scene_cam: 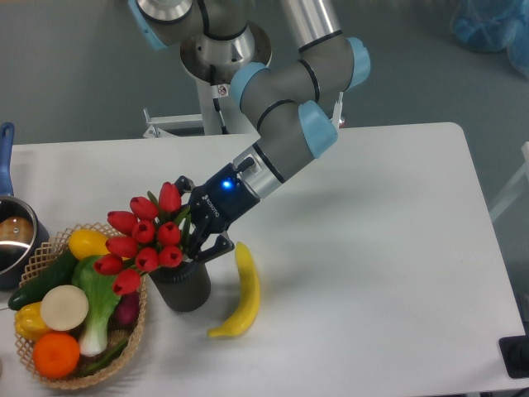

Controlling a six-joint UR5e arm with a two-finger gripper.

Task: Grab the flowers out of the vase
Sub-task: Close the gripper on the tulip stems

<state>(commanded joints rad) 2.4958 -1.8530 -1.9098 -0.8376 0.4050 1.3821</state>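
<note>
The flowers point(147, 238), a bunch of red tulip buds with green leaves, stand in the dark ribbed vase point(185, 290) at the table's front left. They lean left over the basket. My gripper point(197, 225) reaches in from the right, just above the vase's rim. Its black fingers point(214, 247) are drawn in on either side of the stems, shut on them. The stems themselves are mostly hidden by buds, leaves and fingers. The vase rests on the table.
A yellow banana point(240, 291) lies just right of the vase. A wicker basket point(140, 319) with several vegetables and fruits sits touching the vase's left side. A steel pot point(11, 241) with a blue handle stands at the left edge.
</note>
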